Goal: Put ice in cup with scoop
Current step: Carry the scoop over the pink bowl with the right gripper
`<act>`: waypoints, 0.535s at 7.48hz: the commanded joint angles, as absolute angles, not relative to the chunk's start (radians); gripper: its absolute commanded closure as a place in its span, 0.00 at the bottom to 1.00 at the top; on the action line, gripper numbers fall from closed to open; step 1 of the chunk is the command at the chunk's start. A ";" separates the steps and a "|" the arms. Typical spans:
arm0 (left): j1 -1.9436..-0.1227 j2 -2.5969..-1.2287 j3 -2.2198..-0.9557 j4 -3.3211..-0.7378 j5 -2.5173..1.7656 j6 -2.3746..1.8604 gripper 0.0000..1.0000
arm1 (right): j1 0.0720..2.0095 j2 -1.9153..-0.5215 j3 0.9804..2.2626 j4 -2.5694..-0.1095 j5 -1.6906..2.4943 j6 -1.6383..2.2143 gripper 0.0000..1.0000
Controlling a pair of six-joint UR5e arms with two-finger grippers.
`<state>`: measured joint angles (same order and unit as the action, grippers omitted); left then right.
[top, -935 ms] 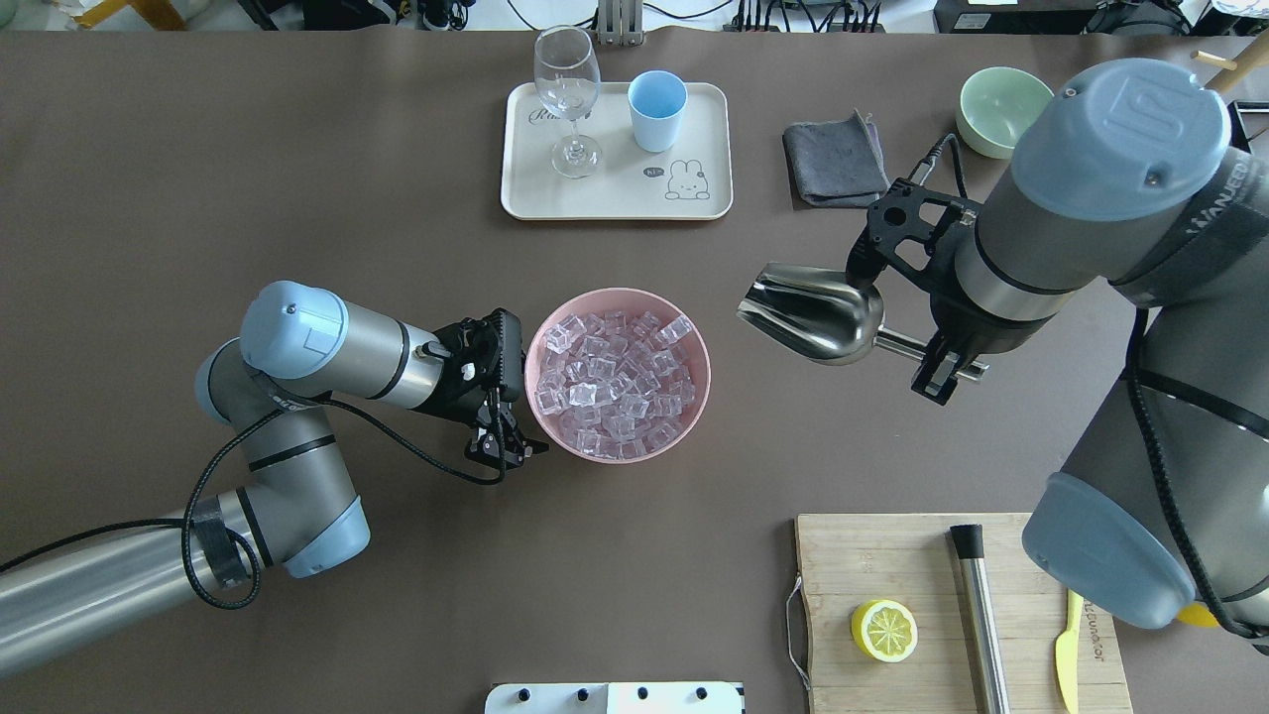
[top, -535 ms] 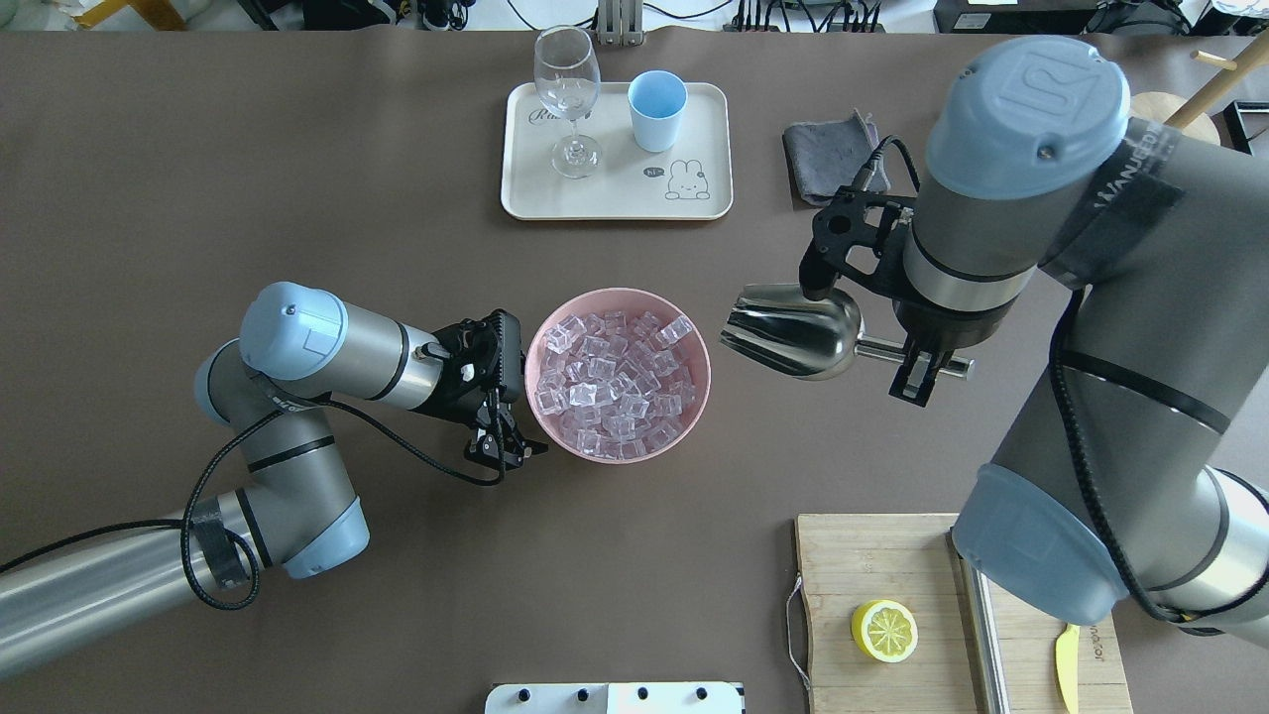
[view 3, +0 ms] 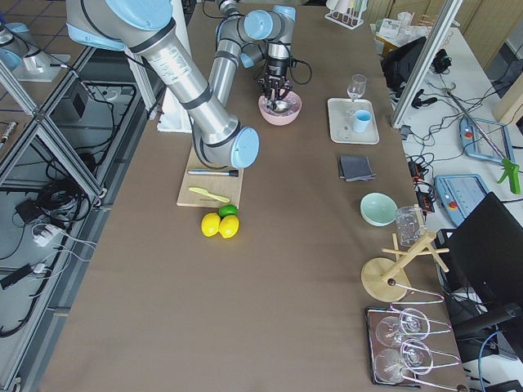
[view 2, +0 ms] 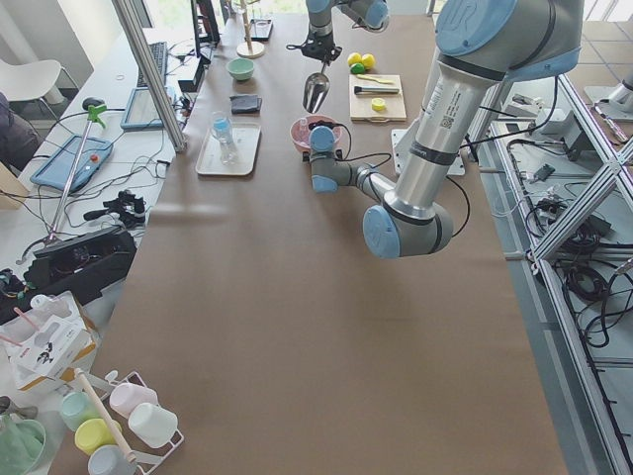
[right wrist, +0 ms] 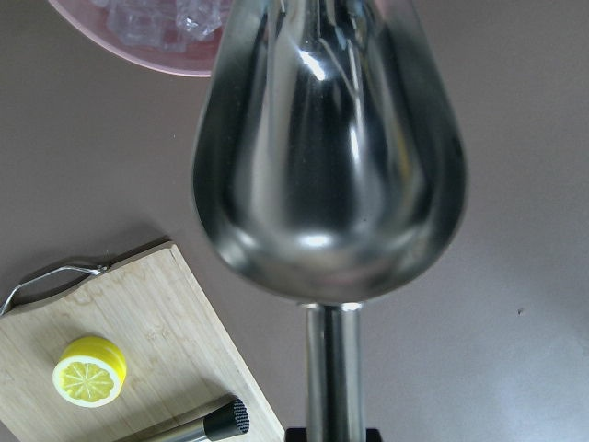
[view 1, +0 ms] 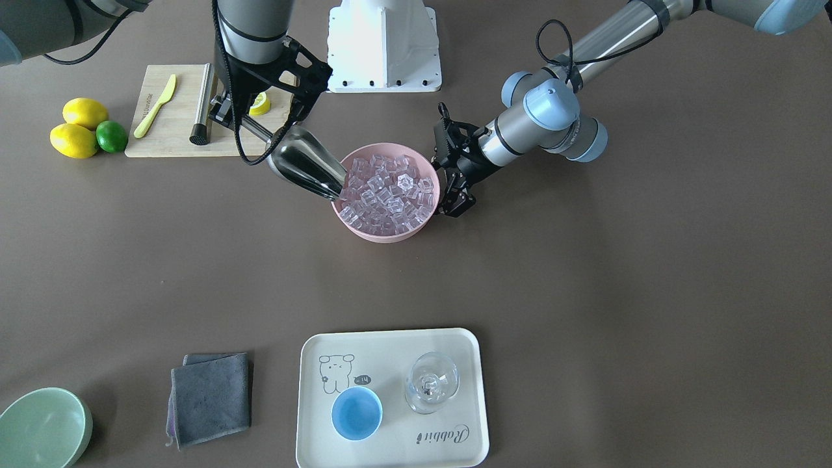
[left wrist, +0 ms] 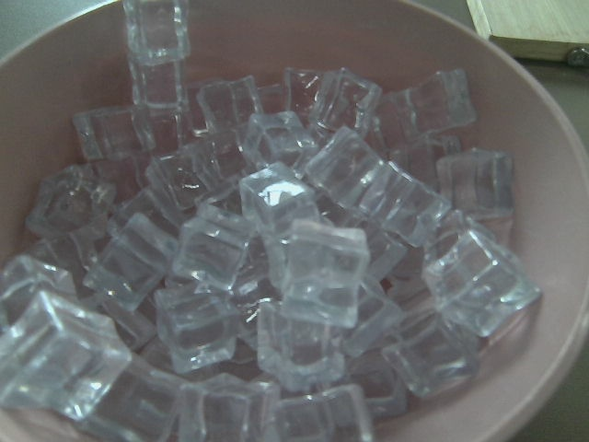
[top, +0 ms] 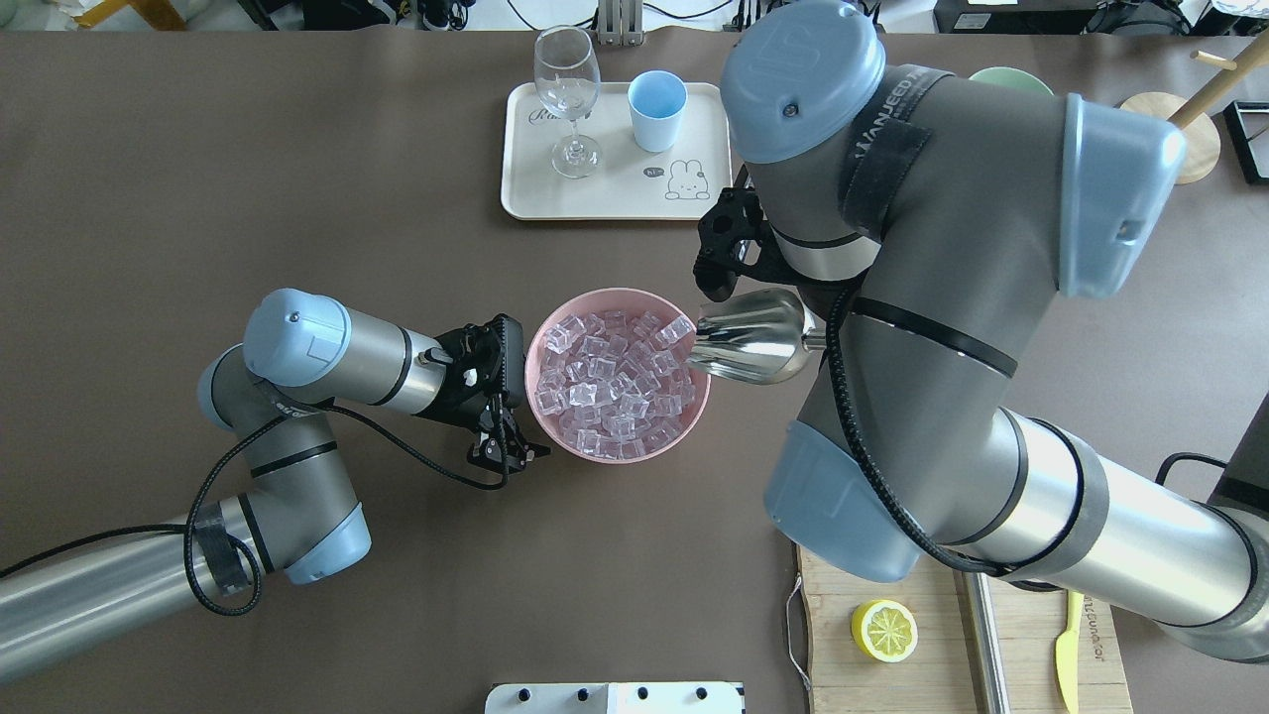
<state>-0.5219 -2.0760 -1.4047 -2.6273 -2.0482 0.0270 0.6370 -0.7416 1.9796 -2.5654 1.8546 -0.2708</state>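
Scooping step: right gripper (view 1: 222, 116) clamped on scoop (top: 749, 337) handle, mouth at bowl (top: 620, 458) rim above the ice (top: 610, 382) (looks unloaded). Left gripper (top: 504, 448) beside bowl, grip unclear. Next: dig in, lift level, carry to cup (top: 656, 109), well apart on tray (top: 615, 203).

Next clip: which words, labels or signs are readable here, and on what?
"Rabbit": script on the tray.
"hi~": small bubble beside the tray's rabbit drawing, barely legible.
"WANUEED": strap on the right arm; remainder hidden.
Yellow knife print: too blurred.
Left arm sticker, exterior left view: too small.
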 commanded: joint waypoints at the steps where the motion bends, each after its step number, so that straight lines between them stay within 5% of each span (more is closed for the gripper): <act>1: -0.515 -2.075 -1.404 -2.635 -2.042 0.026 0.02 | 0.617 -0.684 1.922 -2.683 1.781 -0.354 1.00; 4: -0.515 -2.074 -1.404 -2.641 -2.042 0.025 0.02 | 0.606 -0.545 1.768 -2.713 1.758 -0.379 1.00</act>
<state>-0.5156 -2.0755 -1.4038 -2.6366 -2.0418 0.0260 0.6102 -0.6261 1.8470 -2.6858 1.7668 -0.3639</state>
